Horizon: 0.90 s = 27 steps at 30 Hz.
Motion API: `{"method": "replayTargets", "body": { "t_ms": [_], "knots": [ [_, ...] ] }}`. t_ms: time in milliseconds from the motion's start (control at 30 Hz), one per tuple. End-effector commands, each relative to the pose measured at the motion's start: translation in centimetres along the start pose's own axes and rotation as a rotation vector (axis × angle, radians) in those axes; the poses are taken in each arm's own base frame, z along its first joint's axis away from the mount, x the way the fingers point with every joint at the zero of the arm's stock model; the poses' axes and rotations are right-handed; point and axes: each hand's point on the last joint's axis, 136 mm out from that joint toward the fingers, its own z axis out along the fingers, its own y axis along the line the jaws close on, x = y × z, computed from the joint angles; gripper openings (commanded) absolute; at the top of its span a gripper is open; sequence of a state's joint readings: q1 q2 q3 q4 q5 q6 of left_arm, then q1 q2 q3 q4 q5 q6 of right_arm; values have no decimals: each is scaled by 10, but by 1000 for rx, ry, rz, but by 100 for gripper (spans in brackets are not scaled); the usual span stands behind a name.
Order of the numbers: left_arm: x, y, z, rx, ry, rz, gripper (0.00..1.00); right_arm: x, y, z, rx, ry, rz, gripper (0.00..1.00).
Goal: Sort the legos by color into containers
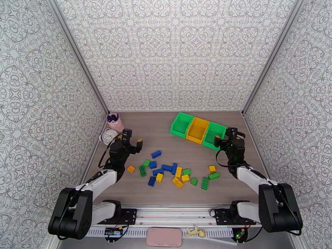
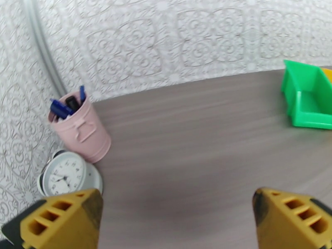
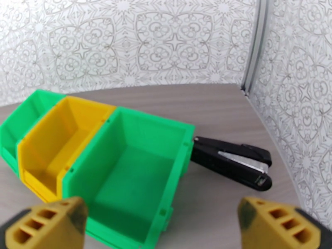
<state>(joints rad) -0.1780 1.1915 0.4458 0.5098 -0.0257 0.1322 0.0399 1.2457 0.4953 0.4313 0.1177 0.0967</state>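
Both arms are poised and nothing is picked up yet. The left gripper [image 1: 132, 140] hangs at the left of the overhead frame, jaws spread wide with nothing between them. The right gripper [image 1: 224, 137] sits at centre right, just as far apart, right by the end of the containers [image 1: 198, 130]. The legos [image 1: 174, 171] lie scattered across the lower middle of the table [image 1: 145, 125], with blue, green and yellow-orange jumbled together and some touching, well apart from the bins above them. From the right wrist, the near green bin [image 3: 149, 123] and the yellow bin [image 3: 62, 111] look bare inside, while the far green bin [image 3: 25, 108] at the left edge is too foreshortened to be sure. A black stapler [image 3: 232, 160] lies just beside the near bin's right wall, so mind that on any drop. The left wrist faces a pink pen cup [image 2: 81, 129] and a small clock [image 2: 66, 175], neither part of the job. The step in hand, I'd say, is the first pick. Best to go for a loner like the yellow-orange brick [image 1: 130, 169] at lower left, come straight down, close across its short sides without nudging neighbours, then release low inside the matching bin.
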Motion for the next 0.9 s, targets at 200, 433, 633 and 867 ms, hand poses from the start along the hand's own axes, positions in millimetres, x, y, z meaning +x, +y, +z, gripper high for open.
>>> {"method": "replayTargets", "body": {
  "t_ms": [200, 433, 633, 867],
  "knots": [
    [-23, -123, -33, 499, -58, 161, 100, 13, 32, -33, -104, 264, 79, 100],
    [-20, -205, -72, 827, -40, 186, 100, 37, 68, -65, -157, 442, 19, 100],
    [-23, -251, -107, 1067, -90, 207, 100, 86, 89, -86, -167, 701, -37, 100],
    [-15, -274, -118, 1199, -88, 225, 100, 119, 93, -87, -163, 899, -174, 100]
  ]
}}
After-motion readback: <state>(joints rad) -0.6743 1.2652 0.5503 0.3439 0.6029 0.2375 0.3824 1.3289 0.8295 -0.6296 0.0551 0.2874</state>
